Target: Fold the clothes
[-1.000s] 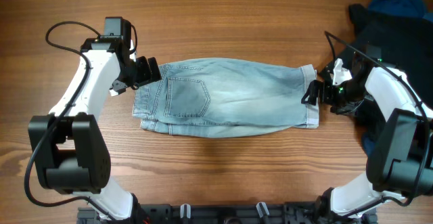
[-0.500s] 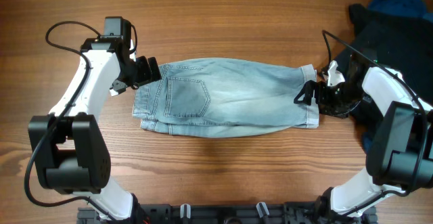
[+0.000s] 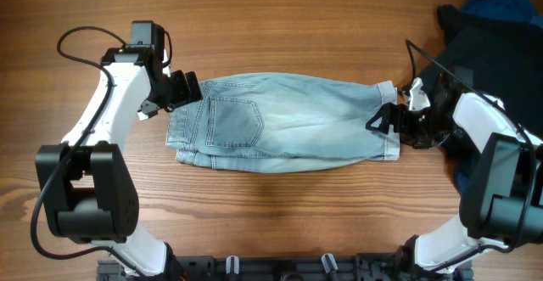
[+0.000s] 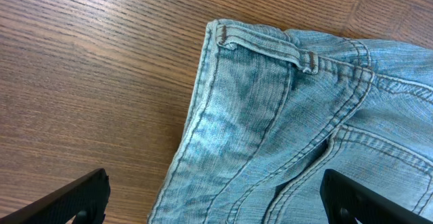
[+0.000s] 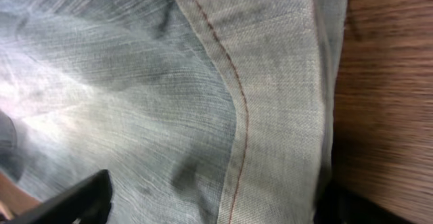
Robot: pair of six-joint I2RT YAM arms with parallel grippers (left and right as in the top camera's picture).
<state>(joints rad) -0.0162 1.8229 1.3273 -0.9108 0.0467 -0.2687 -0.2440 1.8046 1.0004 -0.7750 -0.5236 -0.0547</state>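
Since a second ago the right end effector (image 3: 386, 120) has slid leftward over the hem (image 5: 270, 116) of the denim garment (image 3: 297, 120), which lies flat on the bench (image 3: 280, 26) across the centre of the overhead frame. We judge it already doubled lengthwise, with the crosswise fold left to do. The left end effector (image 3: 188, 88) hovers wide open at the waistband corner; the right straddles the hem, jaws apart, not yet pinching. Only the wrist views show the belt loop (image 4: 270, 48) and hem stitching; only the overhead shows the black garment (image 3: 475, 43) at upper right

Left tool (image 3: 190, 88) spread wide; right tool (image 3: 382, 118) spread too.
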